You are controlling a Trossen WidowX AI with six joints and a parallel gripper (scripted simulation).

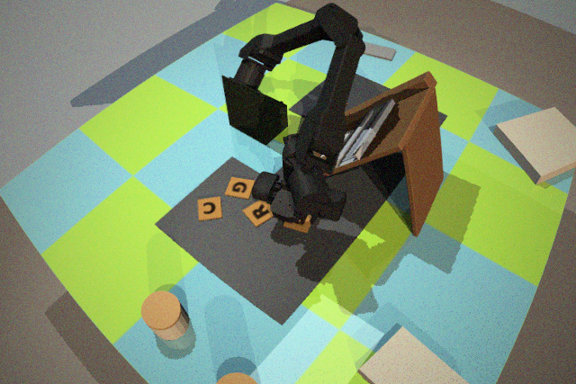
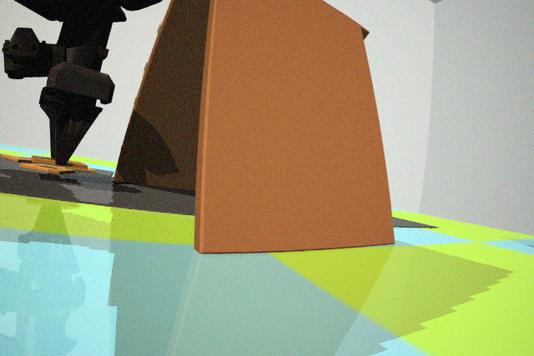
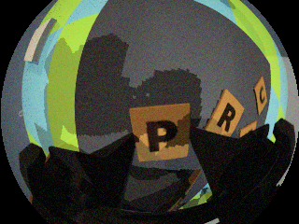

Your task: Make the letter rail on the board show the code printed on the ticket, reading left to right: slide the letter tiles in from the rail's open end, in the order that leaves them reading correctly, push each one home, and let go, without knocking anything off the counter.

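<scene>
My gripper [image 2: 61,164] [image 3: 162,134] points down and is shut on the P tile [image 1: 297,225] [image 3: 162,133], low at the dark mat [image 1: 241,272]; whether the tile touches the mat cannot be told. The R tile [image 1: 258,213] [image 3: 225,114] lies close beside it. The G tile [image 1: 239,187] and the C tile [image 1: 209,209] [image 3: 262,96] lie face up further left in the top view. The sloped brown board [image 1: 420,170] [image 2: 293,127] stands to the right of the gripper. Its grey rails [image 1: 372,130] are partly hidden by the arm. The ticket's print is not readable.
Two orange-topped cylinders [image 1: 161,309] [image 1: 237,379] stand near the front edge. Pale blocks [image 1: 539,142] [image 1: 411,359] lie at the right and front. A black upright panel [image 1: 255,110] is behind the tiles, and a flat grey piece [image 1: 380,51] lies at the back.
</scene>
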